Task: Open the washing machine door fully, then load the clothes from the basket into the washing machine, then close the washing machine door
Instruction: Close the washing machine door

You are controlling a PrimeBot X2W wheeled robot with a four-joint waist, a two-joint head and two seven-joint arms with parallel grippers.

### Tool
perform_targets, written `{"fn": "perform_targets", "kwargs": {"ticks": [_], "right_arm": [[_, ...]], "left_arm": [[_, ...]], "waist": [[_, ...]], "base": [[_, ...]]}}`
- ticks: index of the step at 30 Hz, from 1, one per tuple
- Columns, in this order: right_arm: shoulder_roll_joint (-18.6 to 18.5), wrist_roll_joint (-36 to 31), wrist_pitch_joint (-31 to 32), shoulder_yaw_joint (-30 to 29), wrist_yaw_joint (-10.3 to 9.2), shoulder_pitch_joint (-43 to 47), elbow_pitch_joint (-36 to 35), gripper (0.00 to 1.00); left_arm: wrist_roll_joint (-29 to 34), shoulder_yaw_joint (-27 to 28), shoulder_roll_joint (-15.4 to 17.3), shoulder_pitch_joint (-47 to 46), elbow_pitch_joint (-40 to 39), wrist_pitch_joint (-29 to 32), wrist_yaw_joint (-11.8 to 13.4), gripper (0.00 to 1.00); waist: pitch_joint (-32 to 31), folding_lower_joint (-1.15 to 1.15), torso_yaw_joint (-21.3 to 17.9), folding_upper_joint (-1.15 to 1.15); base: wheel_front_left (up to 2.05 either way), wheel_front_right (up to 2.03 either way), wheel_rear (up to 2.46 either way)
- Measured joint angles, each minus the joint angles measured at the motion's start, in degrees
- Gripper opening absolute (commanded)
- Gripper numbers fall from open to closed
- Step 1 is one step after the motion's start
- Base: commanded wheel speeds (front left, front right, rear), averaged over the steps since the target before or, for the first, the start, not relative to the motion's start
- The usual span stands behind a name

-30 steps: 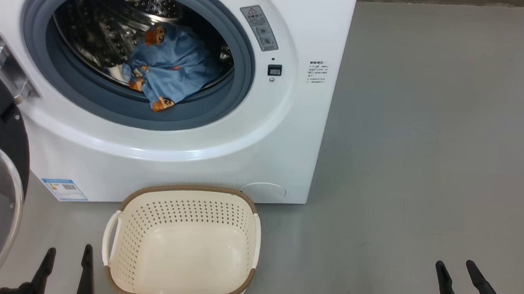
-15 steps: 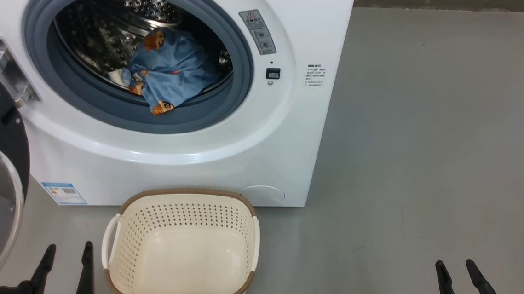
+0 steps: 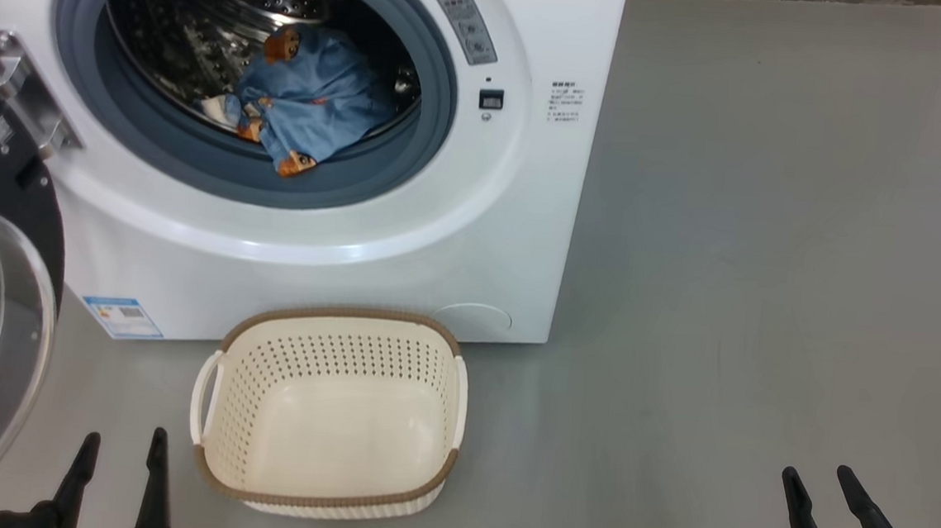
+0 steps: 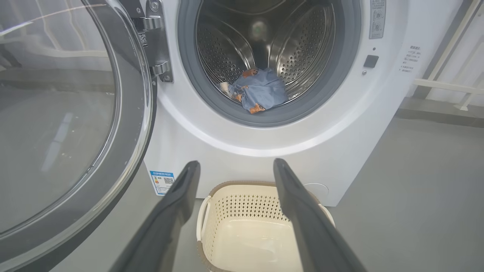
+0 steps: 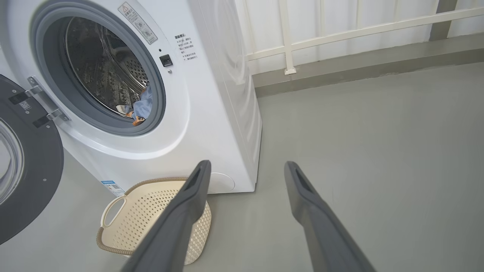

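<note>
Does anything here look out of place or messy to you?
One thing: a corner of the clothes spills forward out of the drum onto the grey rubber seal of the washing machine, where the open door might pinch it. Otherwise nothing: the basket sits upright and empty.

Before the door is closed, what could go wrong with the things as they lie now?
1. A corner of the clothes lies forward on the grey seal; the washing machine door may pinch it, so the fabric likely needs a push deeper.
2. The basket stands close before the washing machine, perhaps in the door's swing.
3. The left gripper, open and empty, is beside the door's glass and could knock it when it moves.
</note>
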Motion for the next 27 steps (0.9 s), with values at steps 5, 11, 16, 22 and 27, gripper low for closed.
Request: {"fn": "perform_targets", "kwargs": {"ticks": [5,11,16,22,27], "right_arm": [[0.04,0.0,0.0,-0.02,0.0,0.0,-0.05,1.0],[0.07,0.0,0.0,-0.04,0.0,-0.01,-0.07,1.0],[0.07,0.0,0.0,-0.03,0.0,-0.04,-0.1,1.0],[0.04,0.0,0.0,0.52,0.0,-0.07,-0.11,1.0],[-0.1,0.0,0.0,1.38,0.0,-0.13,-0.05,1.0]], "left_arm": [[0.0,-0.08,0.02,0.02,-0.4,0.0,0.0,1.0],[0.0,-0.19,0.02,0.01,-0.55,0.0,0.0,1.0],[0.0,-0.14,-0.03,-0.02,-0.63,0.0,0.0,1.0],[-0.03,-0.01,-0.48,-0.02,-0.97,0.0,0.0,1.0],[-0.54,0.41,-1.07,0.02,-0.99,0.0,0.0,1.0]], "waist": [[0.32,0.0,0.03,0.0],[0.52,0.0,0.3,0.0],[0.61,0.01,1.11,0.0],[0.51,0.0,3.12,0.0],[0.25,0.0,5.54,0.0]], "base": [[-0.78,0.78,0.0],[-0.12,0.12,0.0],[0.0,0.0,0.0],[0.0,0.0,0.0],[0.0,0.0,0.0]]}}
